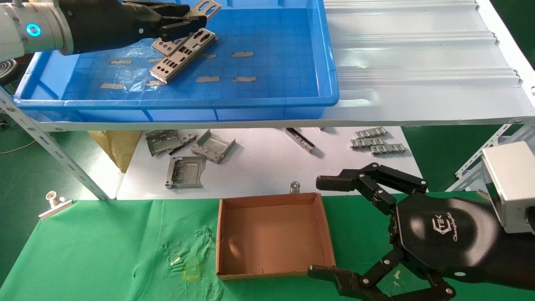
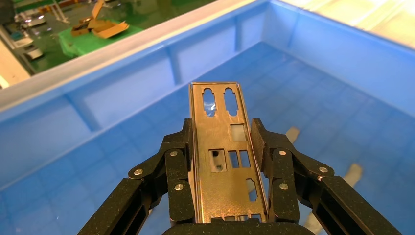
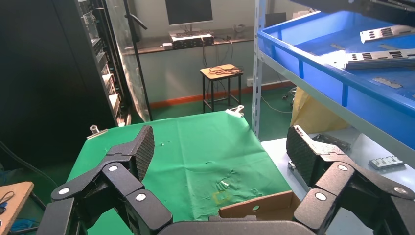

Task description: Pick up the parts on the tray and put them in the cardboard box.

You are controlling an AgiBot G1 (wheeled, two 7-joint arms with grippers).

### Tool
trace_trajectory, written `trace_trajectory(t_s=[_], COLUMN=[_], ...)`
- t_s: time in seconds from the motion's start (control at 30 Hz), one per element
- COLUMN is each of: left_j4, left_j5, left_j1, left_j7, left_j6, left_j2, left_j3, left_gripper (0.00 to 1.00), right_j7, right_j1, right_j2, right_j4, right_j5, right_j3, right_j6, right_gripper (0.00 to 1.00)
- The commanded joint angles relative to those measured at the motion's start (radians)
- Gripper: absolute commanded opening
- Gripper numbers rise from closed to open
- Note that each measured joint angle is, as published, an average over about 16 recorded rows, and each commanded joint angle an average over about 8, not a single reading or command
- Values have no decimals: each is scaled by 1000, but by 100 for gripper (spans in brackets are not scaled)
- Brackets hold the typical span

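The blue tray [image 1: 175, 102] sits on the upper shelf at the left. Above its far part, my left gripper [image 1: 194, 16] is shut on one part [image 1: 207, 7], a flat silver plate with punched cutouts. The left wrist view shows that part [image 2: 222, 161] lengthwise between the pads, which press its two long edges, with the left gripper [image 2: 222, 129] over the tray floor [image 2: 122, 186]. One more part lies on the tray floor. The cardboard box [image 1: 271, 234] stands empty on the green cloth. My right gripper [image 1: 316, 228] hovers open at the box's right wall, holding nothing.
A white corrugated sheet [image 1: 418, 62] lies right of the tray. Under the shelf, bent grey brackets [image 1: 186, 169] and ribbed strips [image 1: 378, 144] lie on a white board. A slanted shelf leg [image 1: 54, 154] and a metal clip [image 1: 54, 202] stand at the left of the green cloth [image 1: 104, 251].
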Motion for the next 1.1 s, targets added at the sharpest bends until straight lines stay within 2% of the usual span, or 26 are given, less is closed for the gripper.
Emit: trace_trajectory(t_s=[0.03, 0.2, 0.47, 0.6, 0.77, 0.97, 1.1], left_j4=[-1, -15, -55, -106, -256, -508, -574], left_j5=[-3, -15, -22, -26, -62, -159, -213], left_j1=[-7, -14, 3, 35, 111, 249, 312], left_j7=[1, 13, 78, 119, 139, 149, 155], left_j6=[12, 120, 410, 510, 535, 530, 517], left_j2=[-2, -10, -26, -31, -59, -126, -143], left_j3=[-2, -9, -7, 7, 61, 186, 265], left_gripper=[0, 0, 0, 0, 0, 0, 0], right_j7=[0, 0, 0, 0, 0, 0, 0], right_j1=[0, 0, 0, 0, 0, 0, 0], right_j2=[0, 0, 0, 0, 0, 0, 0], right_j4=[0, 0, 0, 0, 0, 0, 0], right_j5=[0, 0, 0, 0, 0, 0, 0], right_j3=[0, 0, 0, 0, 0, 0, 0], right_j6=[0, 0, 0, 0, 0, 0, 0], right_gripper=[100, 100, 100, 100, 100, 100, 100])
